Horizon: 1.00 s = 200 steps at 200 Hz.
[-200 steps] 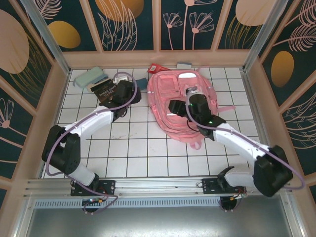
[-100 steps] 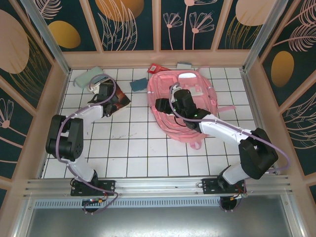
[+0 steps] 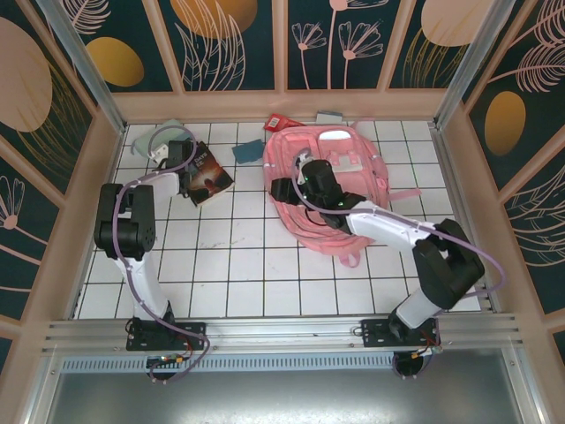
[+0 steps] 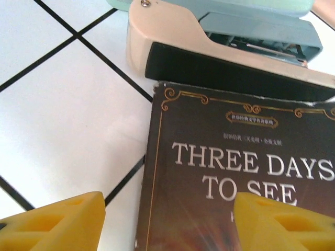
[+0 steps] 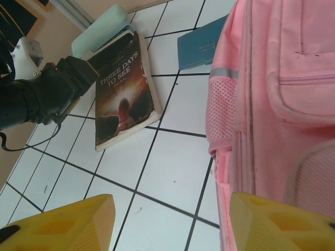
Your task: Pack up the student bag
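My left end effector (image 4: 167, 214) hangs with its fingers apart over the near part of a dark book (image 4: 235, 178), gripping nothing. Just beyond the book lies a stapler (image 4: 225, 47). My right end effector (image 5: 170, 214) is also spread and empty, at the left edge of the student bag (image 5: 282, 78), which lies flat on the tiled desk (image 5: 172, 157), toward its far side.

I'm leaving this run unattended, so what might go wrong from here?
The left end effector hangs open over the book, which lies flat on the tiles against the stapler: closing may only scrape the cover or shove the stapler.
The right end effector is open beside the bag, gripping nothing, and the pocket zip in view looks shut, so the book may find no opening.
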Motion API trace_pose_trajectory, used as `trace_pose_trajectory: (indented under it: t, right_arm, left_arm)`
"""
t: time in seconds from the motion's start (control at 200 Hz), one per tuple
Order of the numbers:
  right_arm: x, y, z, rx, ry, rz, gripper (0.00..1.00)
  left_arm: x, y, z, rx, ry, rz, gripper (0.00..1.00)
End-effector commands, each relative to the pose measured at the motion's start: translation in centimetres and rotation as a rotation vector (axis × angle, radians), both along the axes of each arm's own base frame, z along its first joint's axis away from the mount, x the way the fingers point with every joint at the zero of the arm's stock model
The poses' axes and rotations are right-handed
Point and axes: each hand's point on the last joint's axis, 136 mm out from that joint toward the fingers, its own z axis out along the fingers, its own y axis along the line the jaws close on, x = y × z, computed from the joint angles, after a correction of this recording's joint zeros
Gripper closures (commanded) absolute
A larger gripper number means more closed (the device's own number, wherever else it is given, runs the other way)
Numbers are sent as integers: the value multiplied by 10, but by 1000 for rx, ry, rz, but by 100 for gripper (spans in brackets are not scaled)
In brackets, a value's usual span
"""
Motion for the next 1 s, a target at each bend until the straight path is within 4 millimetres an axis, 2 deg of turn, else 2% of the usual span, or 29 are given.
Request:
trace_pose_trajectory:
  t: [0.0, 0.175, 0.325, 0.475, 0.525, 0.751, 0.931, 0.996]
  right_arm:
    - [14, 24, 4, 26, -45, 44, 40]
    - [45, 61, -14, 35, -21, 83, 45]
    - [71, 89, -33, 56, 9, 88, 46]
    - [84, 124, -49, 84, 44, 130, 51]
    - [88, 134, -61, 57, 52, 129, 53]
    - [105, 158, -91, 23, 69, 102, 53]
    - [126, 161, -121, -43, 84, 35, 52]
    - [130, 161, -129, -54, 86, 25, 52]
  left_arm:
    - [10, -12, -9, -36, 5, -51, 36]
    - [6, -19, -22, -72, 26, -76, 39]
    - [-4, -21, -24, -99, 24, -77, 39]
    - [-15, -23, -26, -111, 27, -82, 39]
    - [-18, -23, -28, -114, 30, -78, 40]
    - [-32, -26, -28, -152, 18, -75, 41]
    - [-44, -26, -30, -172, 20, -64, 41]
    - [-44, -26, -25, -172, 9, -63, 40]
